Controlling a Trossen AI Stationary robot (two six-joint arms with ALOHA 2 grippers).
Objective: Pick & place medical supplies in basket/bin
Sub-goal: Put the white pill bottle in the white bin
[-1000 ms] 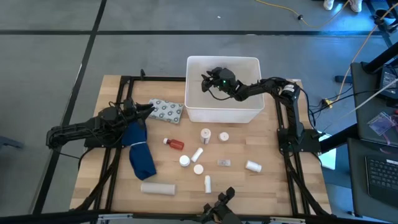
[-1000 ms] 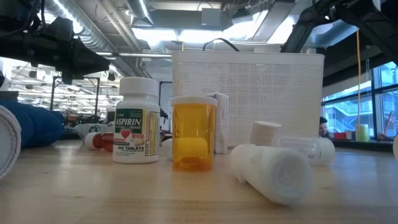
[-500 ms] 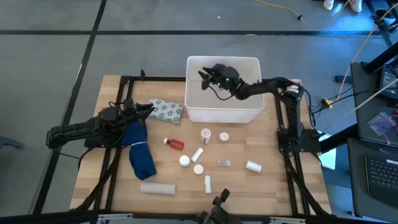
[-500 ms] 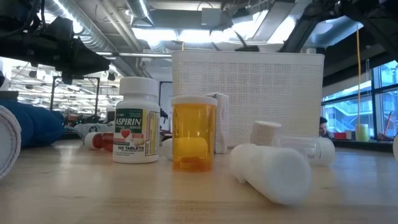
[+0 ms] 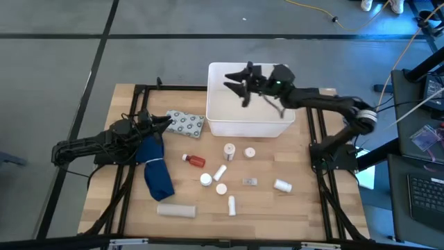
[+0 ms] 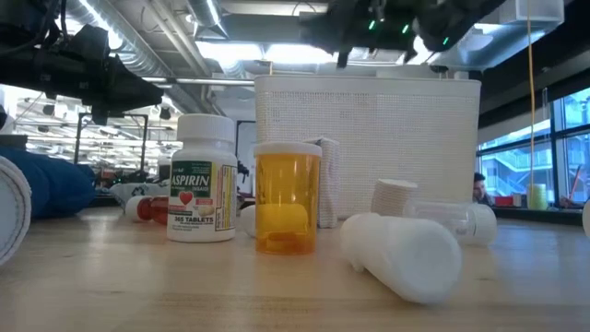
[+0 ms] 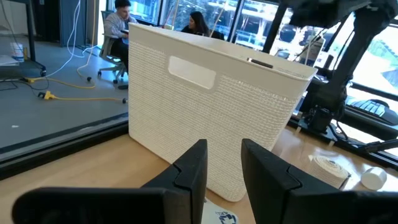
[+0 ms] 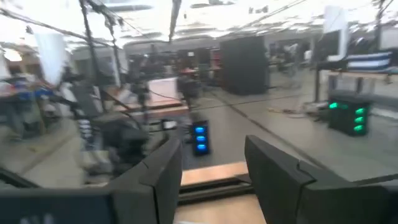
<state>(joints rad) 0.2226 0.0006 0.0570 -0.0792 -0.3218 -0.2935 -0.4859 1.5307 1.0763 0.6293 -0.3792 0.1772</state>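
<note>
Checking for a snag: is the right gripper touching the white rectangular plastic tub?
Apart. The low view shows the right gripper clear above the white rectangular plastic tub's rim, background showing between them.

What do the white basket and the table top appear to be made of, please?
The basket looks like matte white plastic, judging by its moulded woven texture and handle slot. The table top seems to be light wood, probably butcher block, given its visible grain and strips.

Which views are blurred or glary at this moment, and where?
Right wrist view: smeared throughout, only the right gripper's open fingers fairly crisp. Low view: the same arm blurs above the bin, ceiling lights glare. High view: sharp except the right arm, blurred over the bin. Left wrist view: mostly sharp, window glare at upper right.
</note>
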